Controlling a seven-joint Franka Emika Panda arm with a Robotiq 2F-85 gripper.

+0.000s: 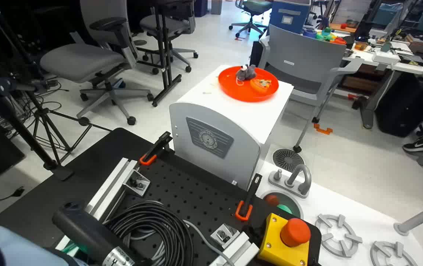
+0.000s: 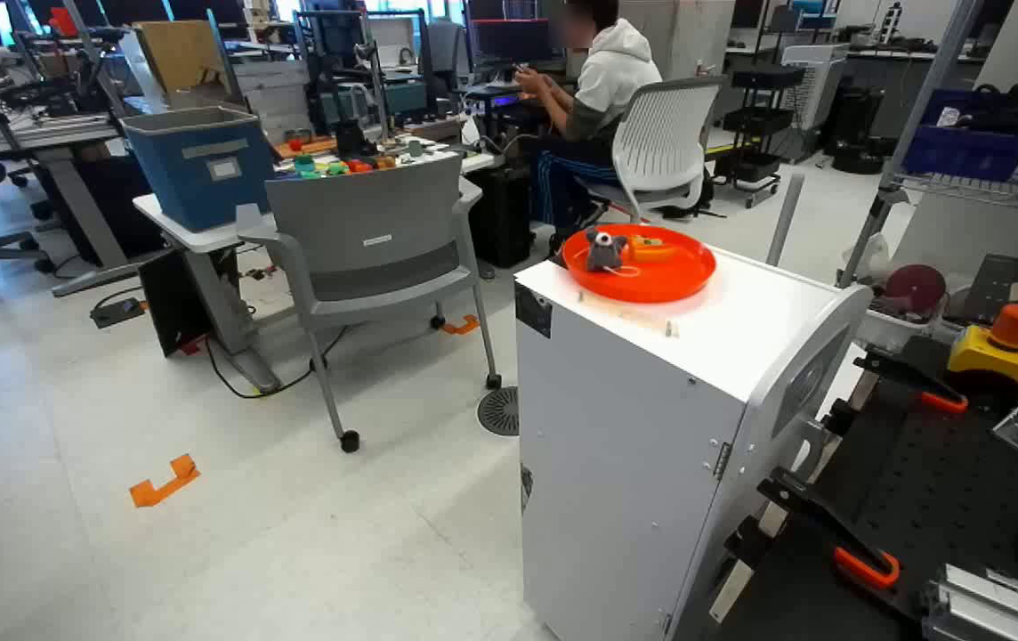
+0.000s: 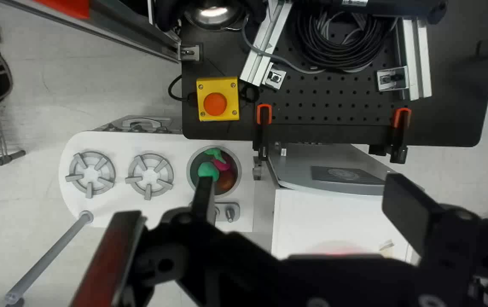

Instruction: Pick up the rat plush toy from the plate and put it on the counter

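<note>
Pincer (image 3: 299,189) stood spread wide in the wrist view — jaws well apart; rat plush toy (image 2: 603,255) sat on the orange plate (image 2: 674,287) in both exterior views, just beside an orange piece (image 1: 259,88); plate rested on the white box (image 2: 625,445); black worktop (image 3: 461,98) carried a yellow button box (image 3: 217,100) and coiled cable (image 1: 180,236).

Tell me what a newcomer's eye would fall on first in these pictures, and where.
Most likely the bright orange plate, on top of the white cabinet, with the small grey rat plush toy resting on it. Next would probably come the red emergency-stop button on its yellow box, near a corner of the black table.
</note>
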